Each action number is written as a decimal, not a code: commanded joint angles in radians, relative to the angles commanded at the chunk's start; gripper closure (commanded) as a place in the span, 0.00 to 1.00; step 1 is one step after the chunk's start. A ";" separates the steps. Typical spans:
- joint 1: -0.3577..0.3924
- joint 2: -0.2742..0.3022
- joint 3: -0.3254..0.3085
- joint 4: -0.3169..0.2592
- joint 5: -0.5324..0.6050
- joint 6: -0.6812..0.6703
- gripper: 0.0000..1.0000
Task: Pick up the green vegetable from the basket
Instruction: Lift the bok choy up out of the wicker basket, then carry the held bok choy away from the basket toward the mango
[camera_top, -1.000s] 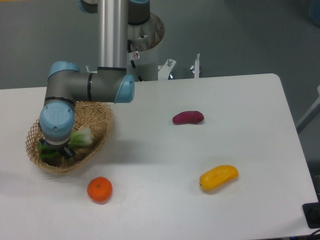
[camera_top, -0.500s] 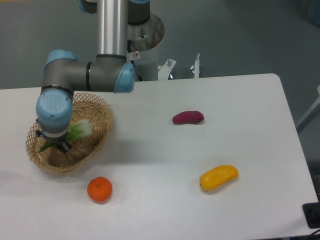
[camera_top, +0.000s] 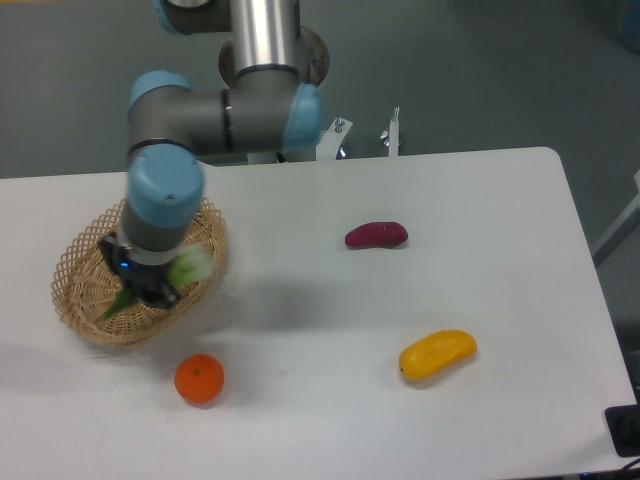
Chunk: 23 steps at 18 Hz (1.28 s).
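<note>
The green vegetable (camera_top: 190, 268) is a small bok choy, blurred by motion, with its pale stem end pointing right and green leaves (camera_top: 122, 300) trailing lower left. My gripper (camera_top: 148, 288) is shut on it and holds it lifted above the middle of the tan wicker basket (camera_top: 75, 290). The wrist body covers the middle of the vegetable and most of the fingers. The basket sits at the table's left side, and what shows of its inside is bare.
An orange (camera_top: 199, 379) lies just in front of the basket. A purple oblong vegetable (camera_top: 376, 235) rests mid-table and a yellow oblong vegetable (camera_top: 437, 355) lies front right. The arm's base post (camera_top: 262, 40) stands behind the table.
The arm has swung right and risen, carrying the green vegetable from deep in the basket's left side to above its middle. The other produce has not moved.
</note>
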<state>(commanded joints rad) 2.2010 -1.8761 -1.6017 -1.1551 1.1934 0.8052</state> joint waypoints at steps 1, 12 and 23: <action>0.028 0.000 0.021 -0.003 0.002 0.009 0.98; 0.293 -0.032 0.068 -0.008 0.184 0.198 0.93; 0.499 -0.084 0.129 -0.008 0.258 0.463 0.93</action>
<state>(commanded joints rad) 2.6997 -1.9603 -1.4727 -1.1628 1.4510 1.2686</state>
